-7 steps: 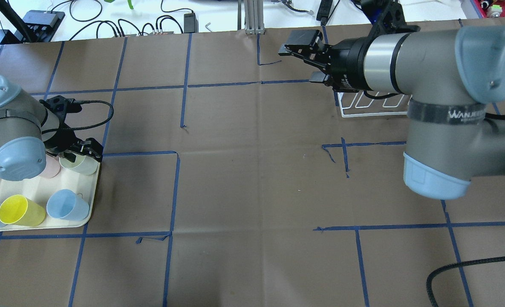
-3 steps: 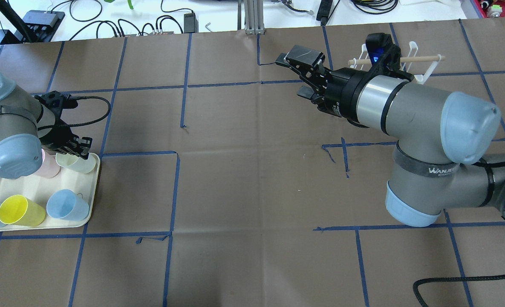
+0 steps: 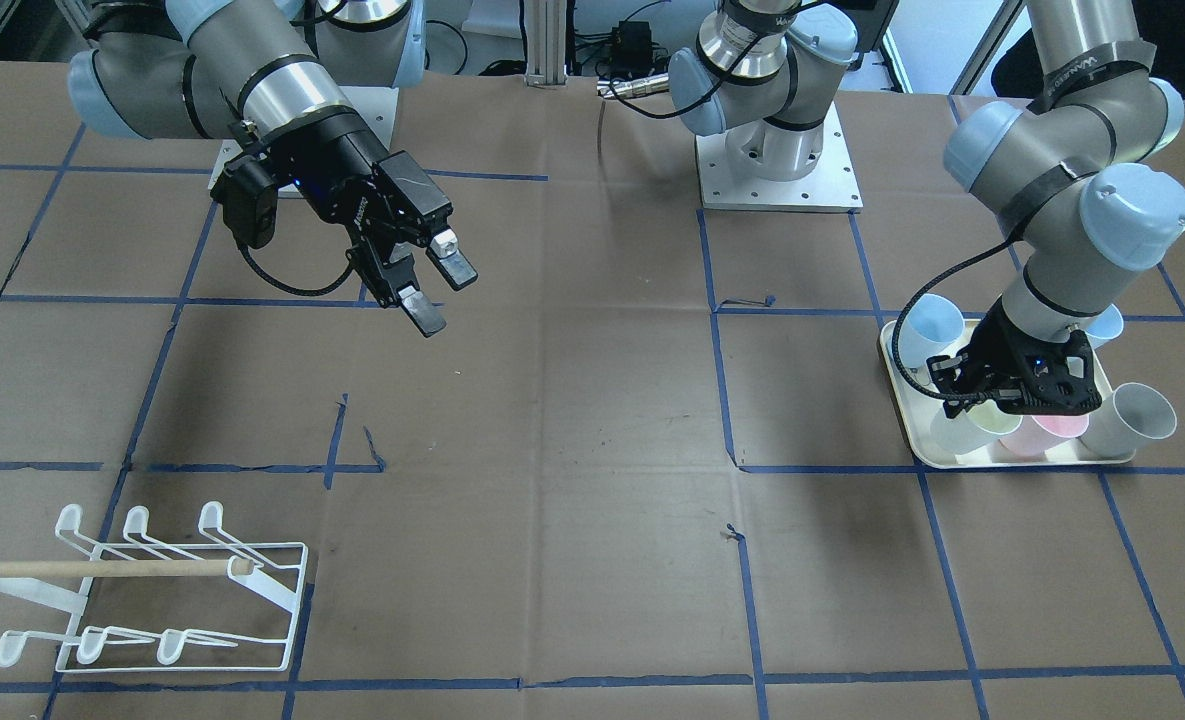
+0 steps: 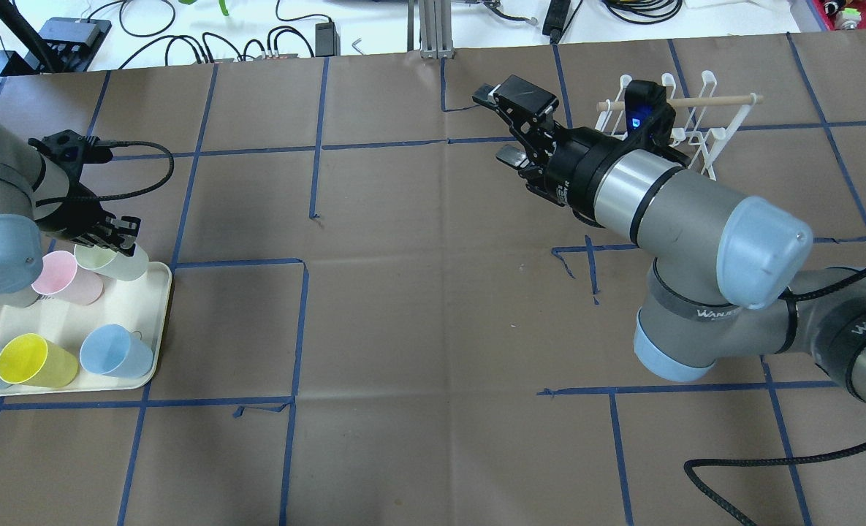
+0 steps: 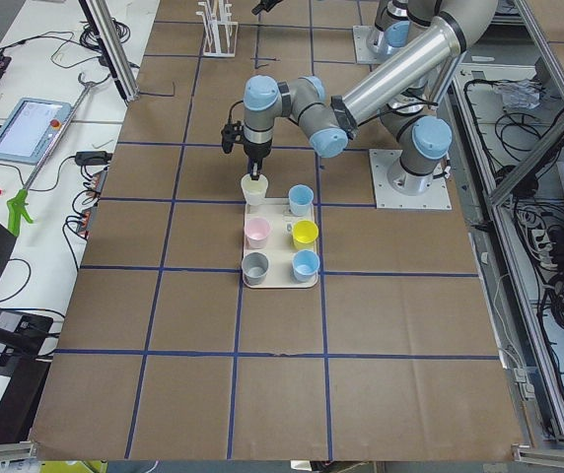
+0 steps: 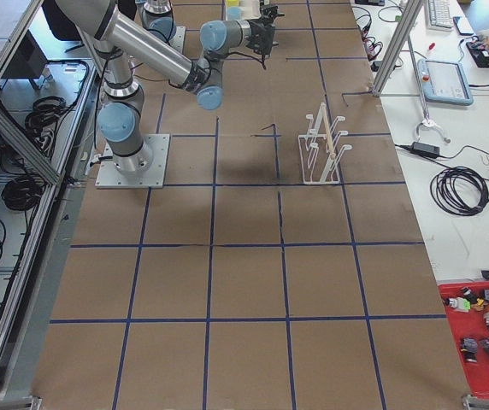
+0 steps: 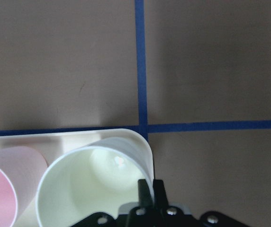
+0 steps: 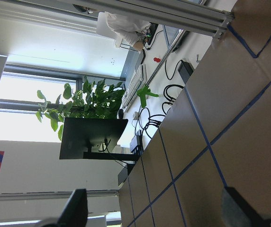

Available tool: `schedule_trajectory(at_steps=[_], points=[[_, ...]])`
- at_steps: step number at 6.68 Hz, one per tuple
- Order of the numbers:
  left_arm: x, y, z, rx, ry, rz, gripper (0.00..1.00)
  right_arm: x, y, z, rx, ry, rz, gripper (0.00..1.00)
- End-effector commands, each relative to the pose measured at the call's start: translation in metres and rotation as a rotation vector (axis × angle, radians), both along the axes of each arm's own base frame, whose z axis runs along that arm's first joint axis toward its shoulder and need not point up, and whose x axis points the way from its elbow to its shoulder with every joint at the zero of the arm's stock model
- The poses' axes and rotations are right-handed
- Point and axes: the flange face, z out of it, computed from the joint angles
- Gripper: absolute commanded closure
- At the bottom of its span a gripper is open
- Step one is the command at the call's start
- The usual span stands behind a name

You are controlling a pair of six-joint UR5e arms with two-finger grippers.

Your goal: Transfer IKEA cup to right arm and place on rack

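Observation:
The IKEA cup (image 4: pixel 115 263) is pale green and tilts over the far right corner of the cream tray (image 4: pixel 156 343). My left gripper (image 4: pixel 120 241) is shut on its rim; in the left wrist view the two fingers (image 7: pixel 149 191) pinch the cup (image 7: pixel 88 189) wall. The right arm holds its gripper (image 4: pixel 509 126) open and empty above the table's middle back, fingers (image 3: pixel 430 318) spread, just left of the rack (image 4: pixel 696 120). The rack (image 3: pixel 152 590) is white wire with a wooden dowel and carries nothing.
On the tray lie a pink cup (image 4: pixel 63 276), a yellow cup (image 4: pixel 31 359) and blue cups (image 4: pixel 115 351). Another pale cup (image 3: pixel 1137 415) sits at a tray corner. Cables and power bricks (image 4: pixel 74 33) lie beyond the table's far edge.
My left gripper has closed and risen, tilting the pale green cup over the tray corner. The right arm has turned and uncovered more of the rack; its gripper stays open.

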Motion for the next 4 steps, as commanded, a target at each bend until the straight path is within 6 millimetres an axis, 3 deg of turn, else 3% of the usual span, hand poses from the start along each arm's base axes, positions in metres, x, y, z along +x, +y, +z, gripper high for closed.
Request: schedule_trajectory(at_steps=[1, 3, 4], points=[[0.006, -0.024, 0.088, 0.042, 0.026, -0.002, 1.00, 0.002, 0.022, -0.017, 0.022, -0.045, -0.064, 0.00], [-0.008, -0.069, 0.140, 0.025, 0.021, -0.062, 1.00, -0.003, 0.034, -0.020, -0.002, -0.053, -0.119, 0.00], [-0.019, -0.074, 0.153, -0.026, 0.057, -0.082, 1.00, -0.004, 0.052, -0.024, -0.009, -0.056, -0.122, 0.00]])
